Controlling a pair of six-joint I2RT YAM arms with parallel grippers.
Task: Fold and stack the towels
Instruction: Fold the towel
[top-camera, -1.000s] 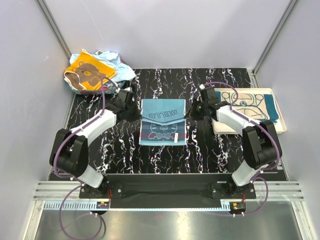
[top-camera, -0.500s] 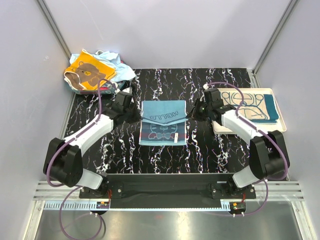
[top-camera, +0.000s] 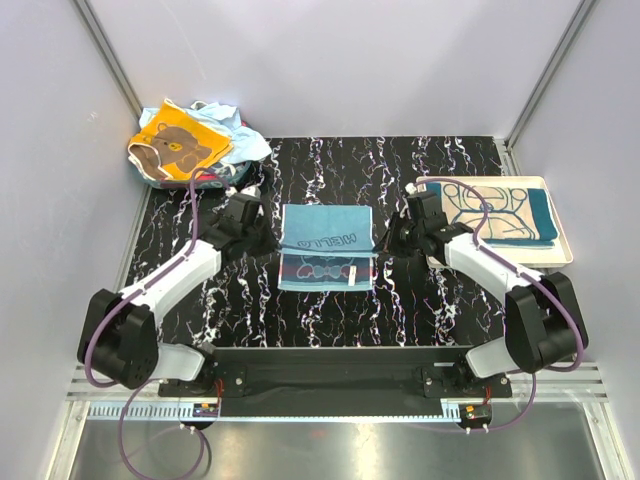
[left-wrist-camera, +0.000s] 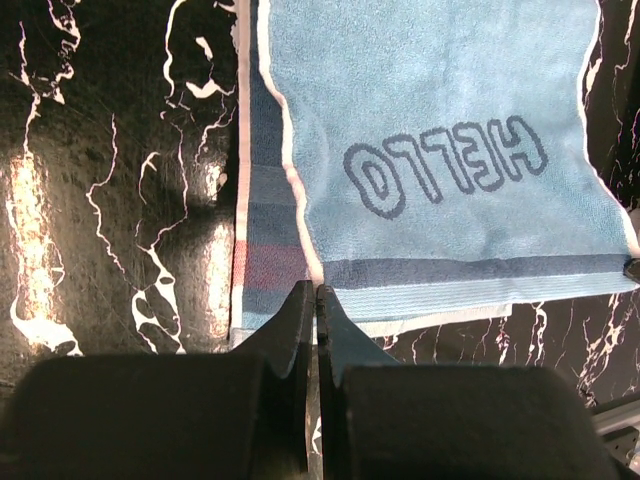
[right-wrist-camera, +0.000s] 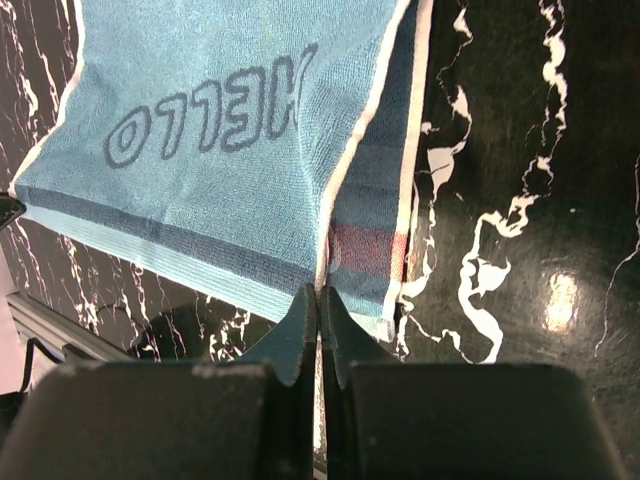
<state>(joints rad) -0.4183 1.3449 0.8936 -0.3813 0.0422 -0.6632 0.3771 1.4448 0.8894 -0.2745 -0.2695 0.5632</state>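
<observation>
Black marbled counter: we list one HELLO towel at centre, top layer folded over; left jaws and right jaws each pressed together, apparently pinching that layer's near corners.

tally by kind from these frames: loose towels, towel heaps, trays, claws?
Loose towels: 2, the HELLO towel and the teal towel
Towel heap: 1
Tray: 1
Claws: 2, the left claw and the right claw
Total: 6
</observation>
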